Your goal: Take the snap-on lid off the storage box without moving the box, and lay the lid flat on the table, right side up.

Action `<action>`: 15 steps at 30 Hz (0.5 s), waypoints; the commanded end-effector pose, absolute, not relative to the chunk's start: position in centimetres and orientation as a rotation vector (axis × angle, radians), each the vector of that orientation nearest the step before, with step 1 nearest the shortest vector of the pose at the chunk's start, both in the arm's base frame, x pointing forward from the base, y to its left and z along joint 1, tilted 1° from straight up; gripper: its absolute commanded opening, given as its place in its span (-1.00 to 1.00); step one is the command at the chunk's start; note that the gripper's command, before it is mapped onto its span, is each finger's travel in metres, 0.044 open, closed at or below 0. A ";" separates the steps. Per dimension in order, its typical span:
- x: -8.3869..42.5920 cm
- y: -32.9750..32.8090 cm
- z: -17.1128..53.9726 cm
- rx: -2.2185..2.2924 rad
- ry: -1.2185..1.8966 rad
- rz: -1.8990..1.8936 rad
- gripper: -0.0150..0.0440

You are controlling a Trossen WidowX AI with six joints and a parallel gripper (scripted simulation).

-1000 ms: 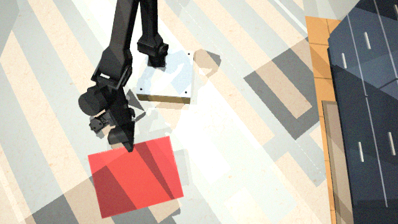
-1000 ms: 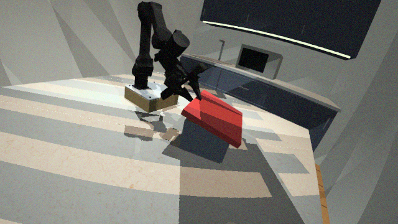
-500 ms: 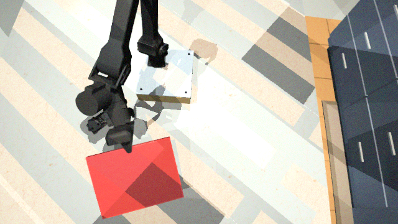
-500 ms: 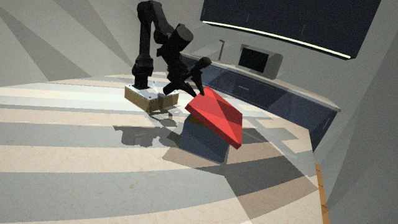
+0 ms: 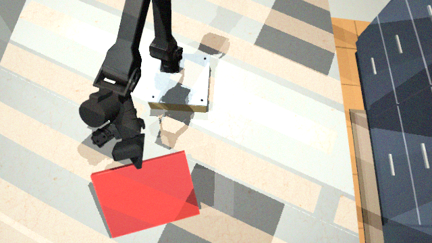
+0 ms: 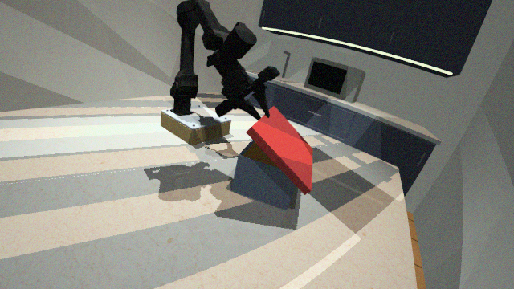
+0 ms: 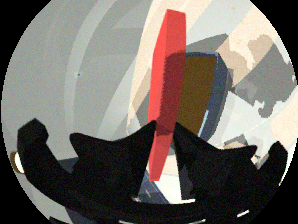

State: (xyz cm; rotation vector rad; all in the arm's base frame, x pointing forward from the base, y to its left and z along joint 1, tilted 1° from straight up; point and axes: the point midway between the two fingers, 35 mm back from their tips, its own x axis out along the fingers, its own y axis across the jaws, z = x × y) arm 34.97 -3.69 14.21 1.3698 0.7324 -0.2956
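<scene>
The red lid (image 5: 145, 199) (image 6: 287, 146) (image 7: 168, 45) is tilted over the storage box, its robot-side edge raised and its far edge low. My gripper (image 5: 139, 165) (image 6: 263, 116) (image 7: 164, 124) is shut on the raised edge, with one finger on each face of the lid. The blue-grey box (image 6: 259, 182) (image 7: 218, 100) stands on the table (image 6: 120, 245), and its brown inside shows through the gap under the lid. In the top view the lid hides the box. Whether the lid's low side still touches the box's far rim cannot be told.
The arm's base block (image 5: 179, 106) (image 6: 210, 133) stands behind the box. Dark blue cabinets (image 5: 381, 135) (image 6: 337, 118) stand beyond the table's side edge, with a microwave (image 6: 327, 76) on their counter. Shadows lie across the striped table.
</scene>
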 end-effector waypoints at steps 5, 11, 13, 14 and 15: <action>35.9 -3.4 15.5 1.373 0.727 -0.293 -0.49; 36.6 -3.2 16.3 1.373 0.727 -0.293 -0.49; 36.8 -3.1 16.6 1.373 0.727 -0.293 -0.49; 37.0 -3.1 16.7 1.373 0.727 -0.292 -0.49; 37.0 -3.0 16.8 1.374 0.727 -0.292 -0.49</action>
